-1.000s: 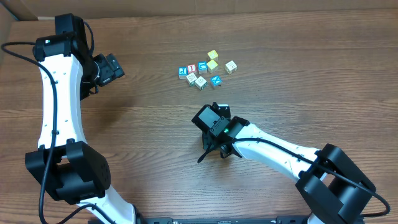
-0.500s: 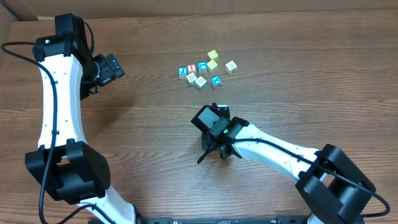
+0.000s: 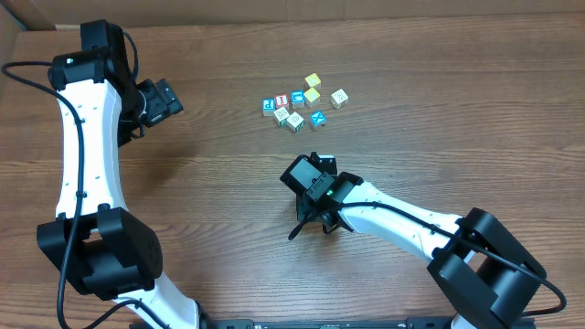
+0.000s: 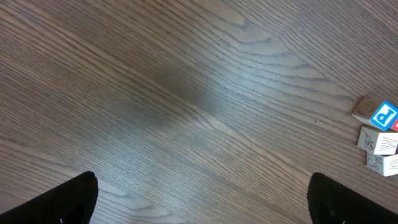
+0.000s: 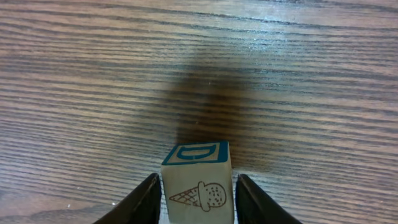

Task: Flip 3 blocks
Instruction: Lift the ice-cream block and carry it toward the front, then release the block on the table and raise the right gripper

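A cream block (image 5: 198, 186) with an ice-cream drawing and a blue D face sits between my right gripper's (image 5: 198, 202) fingers, which are shut on it low over the table. From overhead the right gripper (image 3: 311, 219) is at mid-table and hides that block. The other blocks cluster farther back: a blue X block (image 3: 317, 119) and cream ones (image 3: 294, 121) (image 3: 281, 113) (image 3: 339, 97). My left gripper (image 3: 164, 100) hovers at the far left, open and holding nothing (image 4: 202, 208). Its view catches cream blocks (image 4: 378, 140) at the right edge.
Two plain yellow cubes (image 3: 313, 88), a red-faced cube (image 3: 281, 101) and a blue P cube (image 3: 268, 105) lie in the same cluster. The P cube (image 4: 385, 116) also shows in the left wrist view. Cardboard (image 3: 18, 18) borders the table's far left corner.
The right gripper's fingers have drawn in slightly against the block. The right arm has shifted a touch; the left arm has not moved.
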Tool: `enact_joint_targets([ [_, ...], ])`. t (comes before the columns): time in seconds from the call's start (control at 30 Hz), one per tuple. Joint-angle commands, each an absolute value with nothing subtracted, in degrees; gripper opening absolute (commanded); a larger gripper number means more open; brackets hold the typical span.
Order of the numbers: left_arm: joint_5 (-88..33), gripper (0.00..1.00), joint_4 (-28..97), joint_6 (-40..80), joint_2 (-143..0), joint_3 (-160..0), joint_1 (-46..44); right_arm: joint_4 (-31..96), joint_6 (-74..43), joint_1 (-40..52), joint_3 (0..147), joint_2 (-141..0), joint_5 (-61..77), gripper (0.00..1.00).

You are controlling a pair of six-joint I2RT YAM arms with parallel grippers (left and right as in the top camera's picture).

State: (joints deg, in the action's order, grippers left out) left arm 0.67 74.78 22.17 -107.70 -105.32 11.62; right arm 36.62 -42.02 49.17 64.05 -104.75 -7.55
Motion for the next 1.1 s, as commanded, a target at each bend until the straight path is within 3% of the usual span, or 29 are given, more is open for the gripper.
enact_joint_targets([
  [0.0,0.4,1.0,74.7,22.3,-108.1,-106.6,11.2,36.2,-42.2,49.4,63.7,-105.3,-8.1,0.35],
  [0.3,0.4,1.0,74.7,22.3,-108.1,-106.6,11.2,36.5,-43.6,49.4,63.7,-105.3,-8.1,0.31],
  [0.37,0.4,1.0,74.7,22.3,-108.1,-106.6,11.2,36.5,-43.5,49.4,63.7,-105.3,-8.1,0.36],
  [0.53,0.4,1.0,74.7,22.3,-108.1,-106.6,11.2,38.0,-42.4,48.8,66.0,-104.9,-7.6,0.63],
  [0.6,0.4,1.0,74.7,22.3,-108.1,-106.6,11.2,40.9,-40.9,47.6,69.6,-104.5,-7.1,0.65],
  [0.8,0.4,1.0,74.7,22.3,-108.1,-106.6,11.2,52.3,-31.2,40.7,88.0,-104.2,-3.6,0.96],
  [1.07,0.4,1.0,74.7,22.3,-108.1,-106.6,11.2,56.6,-17.8,27.7,99.5,-104.4,11.4,1.0],
])
